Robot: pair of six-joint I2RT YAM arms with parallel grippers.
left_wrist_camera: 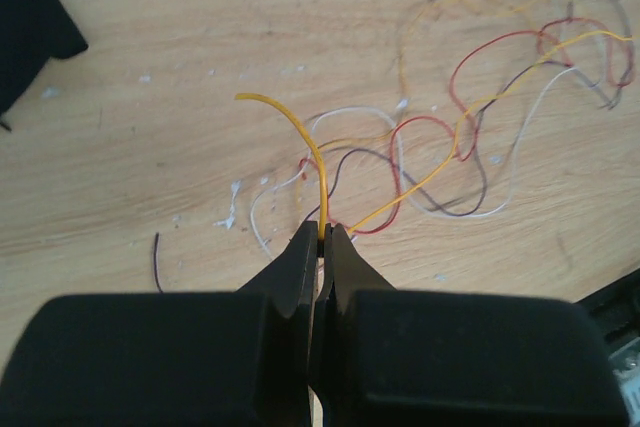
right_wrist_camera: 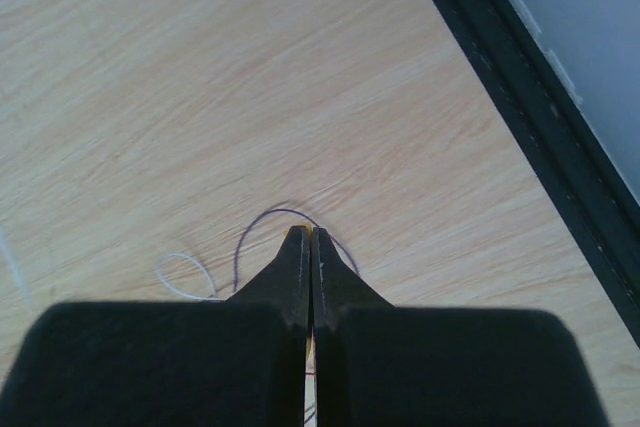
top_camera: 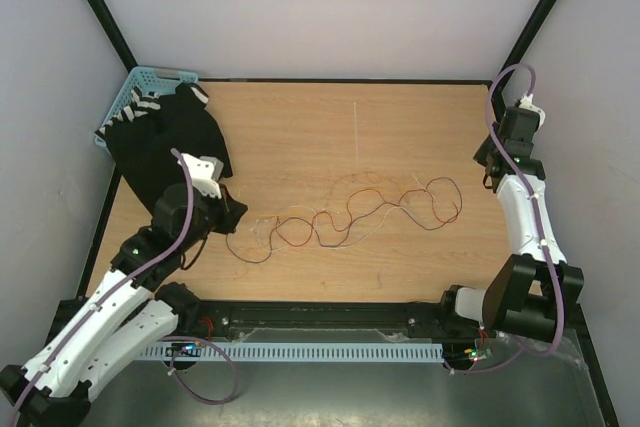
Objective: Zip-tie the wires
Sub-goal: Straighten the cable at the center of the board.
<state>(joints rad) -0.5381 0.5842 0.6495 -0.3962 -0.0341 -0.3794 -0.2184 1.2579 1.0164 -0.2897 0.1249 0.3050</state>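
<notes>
From above, the wires [top_camera: 350, 215] sprawl in one loose tangle across the middle of the desk [top_camera: 400, 117]. The left hand [top_camera: 234, 210] sits at the tangle's left end and the right hand [top_camera: 488, 175] just off its right end, its tips too small to read. Well left of the wires lie one black cloth [top_camera: 170, 137] and, behind it, one blue basket [top_camera: 140, 82], partly covered. In the left wrist view the left hand [left_wrist_camera: 321, 235] is clamped on one orange-yellow strand. Red, dark, white and yellow strands curl beyond it, with one short dark piece [left_wrist_camera: 157, 259] lying apart to their left. In the right wrist view the right hand [right_wrist_camera: 311, 237] is pressed closed. A dark loop [right_wrist_camera: 258, 220] and a white loop [right_wrist_camera: 185, 267] show by its tips, but whether it pinches either I cannot tell.
</notes>
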